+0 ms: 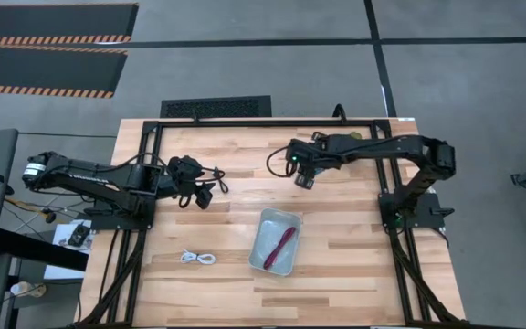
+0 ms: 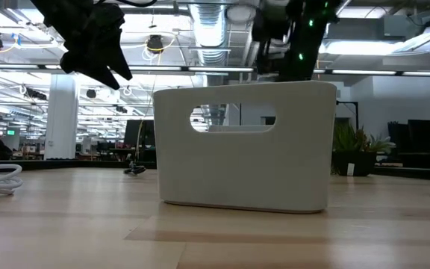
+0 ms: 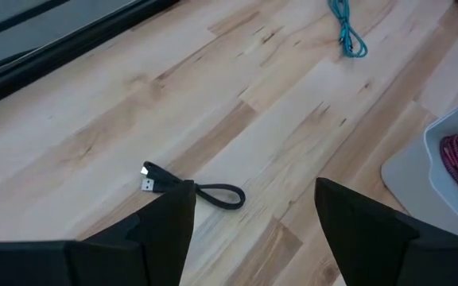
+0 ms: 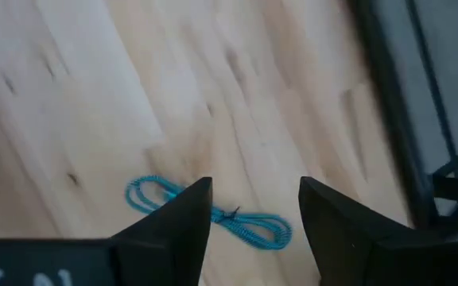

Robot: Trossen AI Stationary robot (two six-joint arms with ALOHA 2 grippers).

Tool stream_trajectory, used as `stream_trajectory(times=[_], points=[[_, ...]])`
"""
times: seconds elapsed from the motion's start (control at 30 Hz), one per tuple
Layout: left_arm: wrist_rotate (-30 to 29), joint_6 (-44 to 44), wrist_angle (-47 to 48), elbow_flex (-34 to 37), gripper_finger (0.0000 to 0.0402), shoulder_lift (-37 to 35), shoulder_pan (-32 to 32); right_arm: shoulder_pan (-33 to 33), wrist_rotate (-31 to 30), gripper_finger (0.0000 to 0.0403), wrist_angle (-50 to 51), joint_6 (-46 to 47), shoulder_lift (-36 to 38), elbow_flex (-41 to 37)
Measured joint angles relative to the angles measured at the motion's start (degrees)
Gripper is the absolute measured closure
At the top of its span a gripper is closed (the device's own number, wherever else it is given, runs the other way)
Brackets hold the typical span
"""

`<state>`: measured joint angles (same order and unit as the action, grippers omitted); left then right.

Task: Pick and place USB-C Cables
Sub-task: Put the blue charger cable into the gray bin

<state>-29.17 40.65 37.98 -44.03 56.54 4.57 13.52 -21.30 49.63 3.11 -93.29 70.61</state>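
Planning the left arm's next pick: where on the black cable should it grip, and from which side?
Grip the black cable at the narrow stretch between its small loop and the plug end, coming straight down from above. It lies flat on the table, so only a top approach gets fingers on both sides. The left gripper hangs open almost over it.

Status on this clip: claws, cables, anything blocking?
Left claw open above short black cable. Right claw open over coiled teal cable. Magenta-red cable in grey plastic tray; white cable loose on table. Nothing blocking.
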Motion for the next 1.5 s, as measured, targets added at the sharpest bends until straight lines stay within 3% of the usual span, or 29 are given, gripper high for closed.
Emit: stream_trajectory(times=[0.13,0.37,0.67,1.1,1.27,1.5], points=[[0.0,0.0,0.0,0.0,0.0157,0.0,0.0,1.5,4.5,0.0162,0.6,-4.7,-1.7,-2.1],[0.0,0.5,0.0,0.0,0.0157,0.4,0.0,3.6,7.1,0.0129,-2.9,-15.1,-4.4,-6.0],[-0.2,0.6,0.0,0.0,0.0157,0.8,0.0,5.2,9.9,0.0127,-3.9,-25.2,-8.4,-6.0],[-1.1,0.6,0.0,0.0,0.0157,0.8,0.0,5.9,11.5,0.013,-5.6,-28.9,-13.8,-5.8],[-1.1,0.6,0.0,0.0,0.0157,0.8,0.0,6.3,13.1,0.0169,-5.8,-28.8,-13.6,-6.0],[-1.4,0.6,0.0,0.0,0.0157,0.8,0.0,8.4,18.1,0.0282,-5.3,-28.6,-13.7,-6.0]])
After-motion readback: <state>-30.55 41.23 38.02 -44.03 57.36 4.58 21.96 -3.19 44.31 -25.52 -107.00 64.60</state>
